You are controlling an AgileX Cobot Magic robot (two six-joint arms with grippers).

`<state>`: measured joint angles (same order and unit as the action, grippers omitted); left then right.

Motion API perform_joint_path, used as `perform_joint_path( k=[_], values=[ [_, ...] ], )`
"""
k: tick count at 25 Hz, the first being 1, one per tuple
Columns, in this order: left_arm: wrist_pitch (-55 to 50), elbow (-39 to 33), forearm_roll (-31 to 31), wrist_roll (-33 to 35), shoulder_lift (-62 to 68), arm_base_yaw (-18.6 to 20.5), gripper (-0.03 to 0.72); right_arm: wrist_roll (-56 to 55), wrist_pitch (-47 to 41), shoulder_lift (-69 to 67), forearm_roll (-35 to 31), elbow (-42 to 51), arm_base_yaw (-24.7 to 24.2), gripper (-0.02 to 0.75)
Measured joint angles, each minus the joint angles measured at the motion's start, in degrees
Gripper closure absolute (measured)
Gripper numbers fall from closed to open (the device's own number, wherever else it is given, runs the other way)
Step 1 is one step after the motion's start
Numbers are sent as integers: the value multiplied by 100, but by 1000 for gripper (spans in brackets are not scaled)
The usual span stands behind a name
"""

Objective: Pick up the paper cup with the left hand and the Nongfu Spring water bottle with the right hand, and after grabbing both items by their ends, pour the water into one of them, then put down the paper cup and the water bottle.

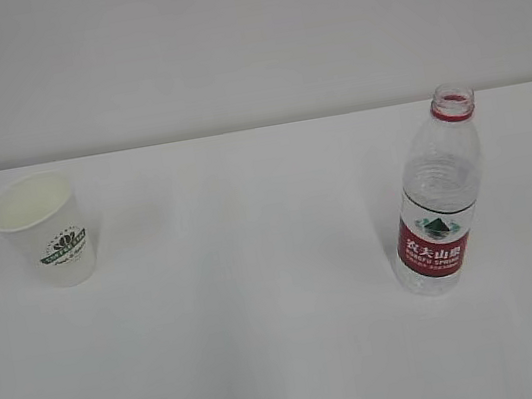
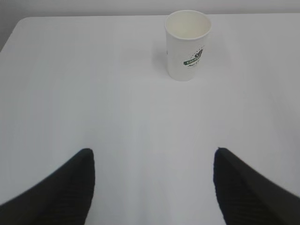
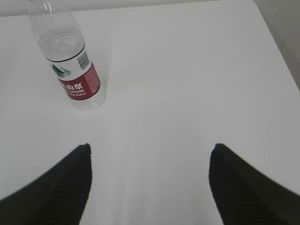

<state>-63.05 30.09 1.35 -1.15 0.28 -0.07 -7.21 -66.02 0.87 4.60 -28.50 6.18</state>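
The paper cup (image 1: 42, 231) is seen standing upright on the white desk (image 1: 264, 311), its long axis vertical, the wider open mouth turned upward and the dark green logo turned toward the desk's near edge; it is placed toward the far left corner. The Nongfu Spring water bottle (image 1: 439, 202) is likewise set upright, its long axis vertical and its uncapped neck with the red ring pointing up, on the right part of the desk, a little nearer than the cup, its red label facing the near edge. The two are kept well apart, with bare desk surface between them. Whether water is held in the bottle or the cup cannot be told. The desk surface is plain, white and matt, and a pale grey-white wall is seen behind its far edge. In the left wrist view the left hand (image 2: 152, 187) is shown with its two black fingers (image 2: 61, 192) spread wide and nothing held between them; the cup is found well ahead of them, slightly to the right of the gap. In the right wrist view the right hand (image 3: 150, 185) is likewise released, fingers (image 3: 243, 187) spread apart and empty, the bottle being seen ahead and off to the left of the gap. The path from either gripper to its object is unobstructed.
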Motion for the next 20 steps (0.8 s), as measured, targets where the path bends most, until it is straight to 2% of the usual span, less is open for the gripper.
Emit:
perform_joint_path(
  k=[20],
  values=[
    [0, 0, 0, 0, 0, 0, 109, 0, 0, 0, 0, 0, 0, 150]
  ],
)
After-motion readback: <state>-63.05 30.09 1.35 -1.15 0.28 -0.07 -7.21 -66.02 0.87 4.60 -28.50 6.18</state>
